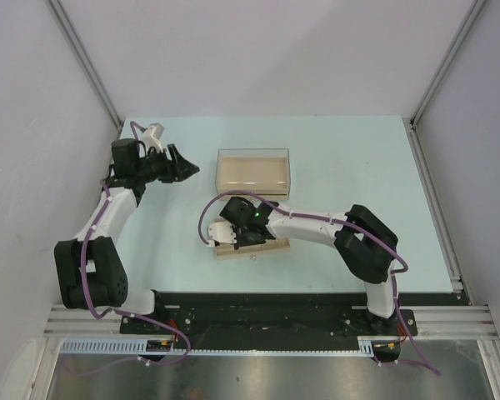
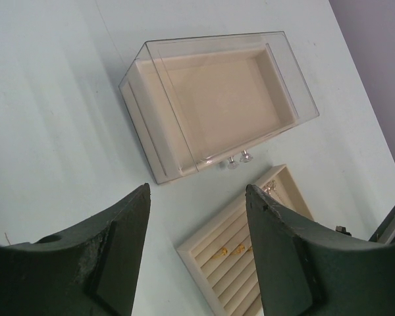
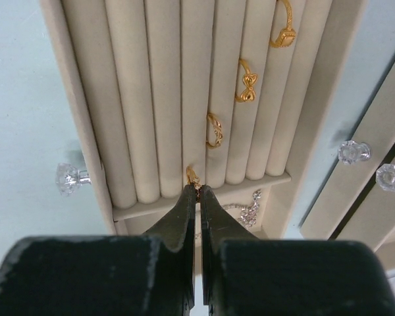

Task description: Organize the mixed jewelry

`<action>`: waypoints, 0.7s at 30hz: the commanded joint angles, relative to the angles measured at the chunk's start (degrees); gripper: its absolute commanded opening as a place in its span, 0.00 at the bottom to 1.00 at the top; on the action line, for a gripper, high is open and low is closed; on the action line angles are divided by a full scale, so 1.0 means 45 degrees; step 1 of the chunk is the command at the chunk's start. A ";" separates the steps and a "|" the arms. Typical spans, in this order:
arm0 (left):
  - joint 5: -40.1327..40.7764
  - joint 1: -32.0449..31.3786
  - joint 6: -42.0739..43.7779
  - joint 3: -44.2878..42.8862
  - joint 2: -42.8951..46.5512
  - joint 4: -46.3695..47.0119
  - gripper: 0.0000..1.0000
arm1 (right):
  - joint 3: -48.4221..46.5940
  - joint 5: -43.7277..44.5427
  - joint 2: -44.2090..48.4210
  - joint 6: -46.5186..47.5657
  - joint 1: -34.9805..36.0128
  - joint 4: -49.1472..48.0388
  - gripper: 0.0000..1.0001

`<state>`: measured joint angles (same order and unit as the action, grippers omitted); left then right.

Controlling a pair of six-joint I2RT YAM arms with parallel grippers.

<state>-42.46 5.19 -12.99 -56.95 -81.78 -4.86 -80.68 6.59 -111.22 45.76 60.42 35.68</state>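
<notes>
Ring sorting, late stage — fourth ring at the slotted tray.
Three gold rings sit between rolls, upper right of the wrist frame. The right gripper, pressed together, pinches the fourth at lower centre — not yet seated. The silvery chain lies in the end compartment; left gripper spread, empty.
</notes>
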 commanded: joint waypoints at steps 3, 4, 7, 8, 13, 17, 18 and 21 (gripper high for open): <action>-0.0409 0.0174 0.0095 0.0038 0.0009 0.0397 0.65 | 0.0059 -0.0097 -0.0304 0.0183 0.0088 -0.0253 0.00; -0.0428 0.0155 0.0095 0.0038 -0.0011 0.0378 0.65 | 0.0059 -0.0097 -0.0324 0.0203 0.0088 -0.0234 0.00; -0.0428 0.0175 0.0095 0.0038 -0.0069 0.0378 0.65 | 0.0059 -0.0078 -0.0382 0.0222 0.0088 -0.0292 0.00; -0.0448 0.0194 0.0095 0.0057 -0.0108 0.0397 0.65 | 0.0059 -0.0078 -0.0382 0.0222 0.0088 -0.0292 0.00; -0.0506 0.0253 0.0036 0.0077 -0.0147 0.0456 0.64 | 0.0059 -0.0058 -0.0480 0.0261 0.0069 -0.0351 0.00; -0.0565 0.0253 0.0036 0.0116 -0.0186 0.0495 0.65 | 0.0059 -0.0058 -0.0577 0.0300 0.0069 -0.0371 0.00; -0.0584 0.0291 0.0036 0.0116 -0.0206 0.0495 0.65 | 0.0059 -0.0077 -0.0597 0.0300 0.0069 -0.0351 0.00; -0.0623 0.0330 0.0036 0.0097 -0.0206 0.0495 0.64 | 0.0059 -0.0078 -0.0714 0.0320 0.0069 -0.0371 0.00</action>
<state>-42.92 5.87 -13.02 -56.77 -82.52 -4.40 -80.66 6.46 -113.19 46.22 60.53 35.16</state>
